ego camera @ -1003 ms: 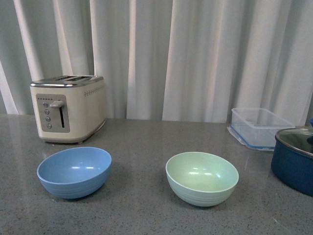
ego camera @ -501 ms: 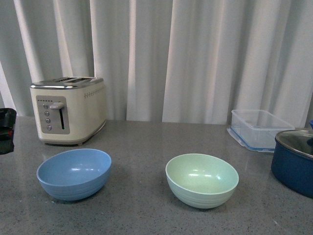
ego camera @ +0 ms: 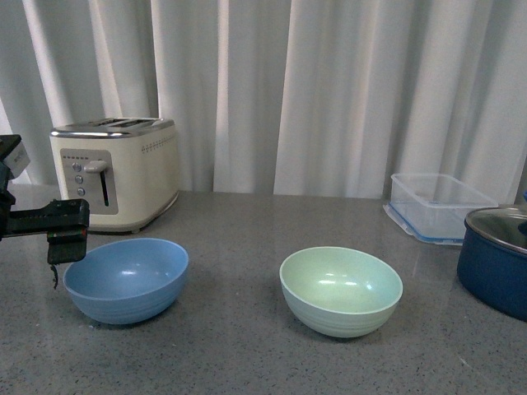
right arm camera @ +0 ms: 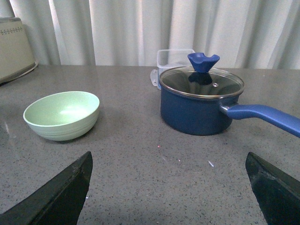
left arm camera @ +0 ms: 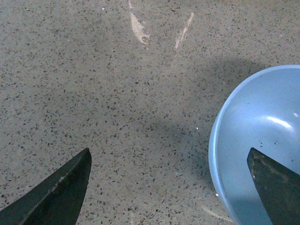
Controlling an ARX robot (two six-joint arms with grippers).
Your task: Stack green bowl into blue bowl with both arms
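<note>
The blue bowl [ego camera: 127,278] sits on the grey counter at the left, the green bowl [ego camera: 341,290] to its right, both upright and empty. My left gripper [ego camera: 66,243] hangs just left of the blue bowl's rim, open. In the left wrist view the gripper [left arm camera: 168,187] is open and straddles the blue bowl's rim [left arm camera: 220,154], one finger over the bowl's inside, the other over bare counter. My right gripper [right arm camera: 168,187] is open over bare counter; the green bowl [right arm camera: 62,115] lies well ahead of it. The right gripper does not show in the front view.
A cream toaster [ego camera: 115,171] stands behind the blue bowl. A clear rectangular container [ego camera: 438,206] and a dark navy lidded pot [ego camera: 496,259] stand at the right; the pot [right arm camera: 201,101] with its long handle lies ahead in the right wrist view. White curtains hang behind the counter [ego camera: 247,354].
My left arm has come into the front view from the left edge and moved right, up to the blue bowl's rim. The view has shifted slightly. The bowls have not moved.
</note>
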